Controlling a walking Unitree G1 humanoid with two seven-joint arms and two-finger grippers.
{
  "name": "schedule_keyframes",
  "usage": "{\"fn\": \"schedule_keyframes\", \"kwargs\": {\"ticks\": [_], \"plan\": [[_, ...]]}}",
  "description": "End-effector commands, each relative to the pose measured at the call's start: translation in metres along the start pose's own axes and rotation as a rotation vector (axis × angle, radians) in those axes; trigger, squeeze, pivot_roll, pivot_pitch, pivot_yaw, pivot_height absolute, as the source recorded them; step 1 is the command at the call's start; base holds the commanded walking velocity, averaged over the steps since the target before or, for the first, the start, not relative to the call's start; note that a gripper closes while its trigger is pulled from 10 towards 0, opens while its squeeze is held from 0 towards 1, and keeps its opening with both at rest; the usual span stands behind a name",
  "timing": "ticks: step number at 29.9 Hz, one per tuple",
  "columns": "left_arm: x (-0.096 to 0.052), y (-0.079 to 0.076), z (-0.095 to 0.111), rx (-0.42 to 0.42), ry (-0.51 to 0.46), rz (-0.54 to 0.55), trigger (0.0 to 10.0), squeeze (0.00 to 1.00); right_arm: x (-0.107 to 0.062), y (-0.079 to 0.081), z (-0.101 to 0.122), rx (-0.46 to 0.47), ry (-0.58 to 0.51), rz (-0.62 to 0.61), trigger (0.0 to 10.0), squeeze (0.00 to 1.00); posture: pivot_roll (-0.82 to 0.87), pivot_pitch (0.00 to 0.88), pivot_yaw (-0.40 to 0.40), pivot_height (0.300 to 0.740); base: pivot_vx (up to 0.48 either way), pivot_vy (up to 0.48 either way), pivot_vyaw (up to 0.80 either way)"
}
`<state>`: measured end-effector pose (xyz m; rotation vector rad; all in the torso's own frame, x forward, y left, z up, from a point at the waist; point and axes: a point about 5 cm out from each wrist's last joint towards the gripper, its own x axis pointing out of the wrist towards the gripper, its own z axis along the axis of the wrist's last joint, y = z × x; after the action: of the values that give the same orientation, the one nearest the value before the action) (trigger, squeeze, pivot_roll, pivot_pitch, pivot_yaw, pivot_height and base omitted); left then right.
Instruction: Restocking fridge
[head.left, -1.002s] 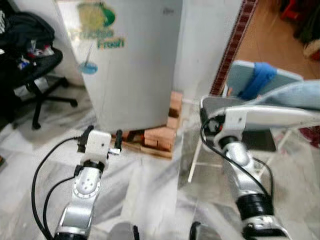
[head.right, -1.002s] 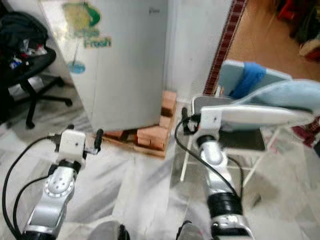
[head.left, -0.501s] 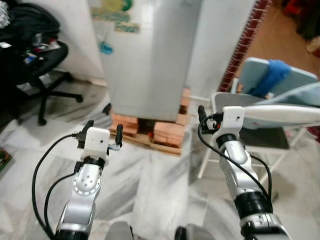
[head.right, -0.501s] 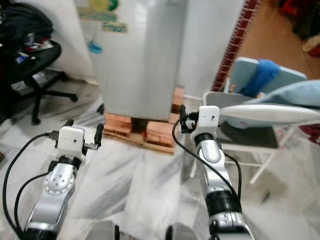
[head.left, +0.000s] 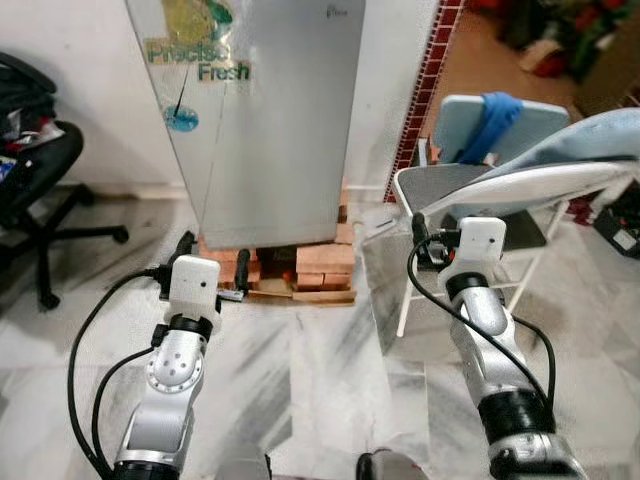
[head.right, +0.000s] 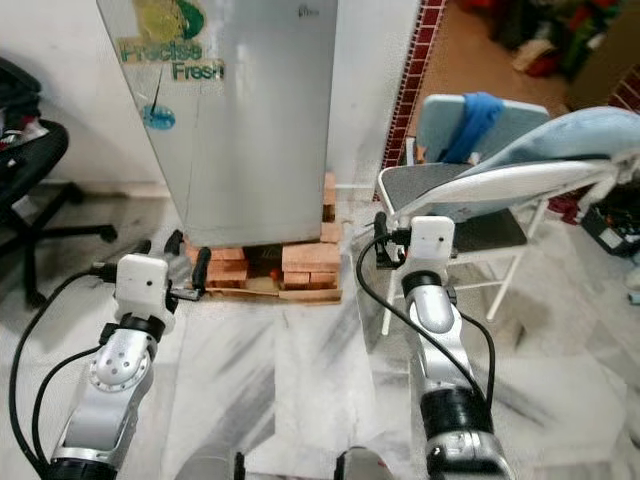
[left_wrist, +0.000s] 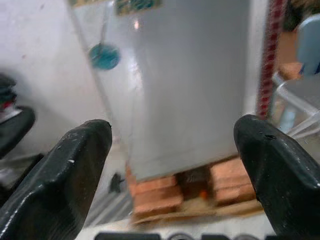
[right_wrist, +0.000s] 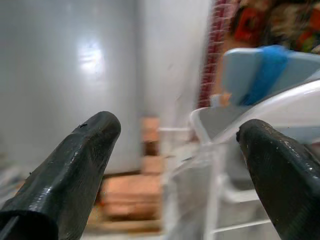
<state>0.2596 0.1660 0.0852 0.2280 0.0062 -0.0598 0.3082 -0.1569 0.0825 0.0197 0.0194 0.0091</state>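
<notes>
Fridge: a tall silver-grey metal fridge (head.left: 265, 120) stands straight ahead of the robot against the white wall, door closed, with a green "Precise Fresh" sticker (head.left: 198, 62) and a small round teal sticker (head.left: 181, 119) near its left edge.
Fridge base: it rests on a low stack of red-orange bricks (head.left: 300, 272) laid on a wooden pallet (head.left: 290, 294) on the floor.
Left gripper: the left gripper (head.left: 212, 263), on a silver arm with a white wrist block, is raised in front of the bricks, short of the fridge; its two black fingers (left_wrist: 57, 170) are spread wide with nothing between them, and the left wrist view looks between them at the fridge door and bricks.
Right gripper: the right gripper (right_wrist: 175, 165) is held up to the right of the fridge, beside the chair; its black fingers (right_wrist: 65, 165) are parted wide and empty, aimed at the fridge's right side and the chair.
Chair: a grey folding chair with white metal legs (head.left: 470, 200) stands just right of the fridge, a blue cloth (head.left: 487, 122) hung over its pale backrest.
Wall edge: a strip of dark red tiles (head.left: 425, 75) runs up the corner between fridge and chair.
Office chair: a black swivel office chair (head.left: 30, 200) sits well to the left.
Floor: grey-veined white marble (head.left: 320, 380).
</notes>
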Motion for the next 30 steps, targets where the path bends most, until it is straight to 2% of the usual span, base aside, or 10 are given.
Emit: {"fn": "schedule_keyframes", "kwargs": {"ticks": [1,6,9,11,16,21,25,30], "plan": [[0.001,-0.006,0.002,-0.008,-0.005,-0.018,10.0,0.00,0.000,-0.006,0.001,-0.009,-0.006,-0.019,10.0,0.00,0.13,0.063,0.015,0.740,0.000,0.480,0.00],[0.004,-0.003,0.009,0.008,-0.060,0.018,10.0,0.00,0.004,-0.004,0.007,-0.030,-0.026,-0.014,10.0,0.00,0.13,0.064,0.002,0.740,0.000,0.480,0.00],[0.006,0.003,0.015,0.010,-0.094,0.053,10.0,0.00,0.002,-0.011,0.005,-0.040,-0.014,-0.021,10.0,0.00,0.14,0.064,-0.010,0.740,0.000,0.480,0.00],[0.005,0.011,0.015,0.005,-0.093,0.089,10.0,0.00,-0.003,-0.016,0.002,-0.050,-0.005,-0.016,10.0,0.00,0.14,0.064,-0.016,0.740,0.000,0.480,0.00],[-0.002,0.015,0.007,-0.025,-0.054,0.126,10.0,0.00,-0.009,-0.020,0.000,-0.061,0.000,-0.018,10.0,0.00,0.13,0.071,-0.012,0.740,0.000,0.480,0.00],[-0.003,0.010,0.003,-0.037,-0.040,0.121,10.0,0.00,-0.005,-0.014,0.004,-0.055,-0.011,-0.008,10.0,0.00,0.14,0.070,-0.008,0.740,0.000,0.480,0.00],[0.003,0.007,0.010,-0.028,-0.060,0.100,10.0,0.00,0.001,-0.004,0.007,-0.046,-0.017,0.013,10.0,0.00,0.14,0.074,-0.009,0.740,0.000,0.476,-0.80],[0.005,0.013,0.010,-0.036,-0.054,0.114,10.0,0.00,0.002,0.000,0.008,-0.045,-0.022,0.026,10.0,0.00,0.14,0.074,-0.008,0.740,0.000,0.466,-0.80]]}}
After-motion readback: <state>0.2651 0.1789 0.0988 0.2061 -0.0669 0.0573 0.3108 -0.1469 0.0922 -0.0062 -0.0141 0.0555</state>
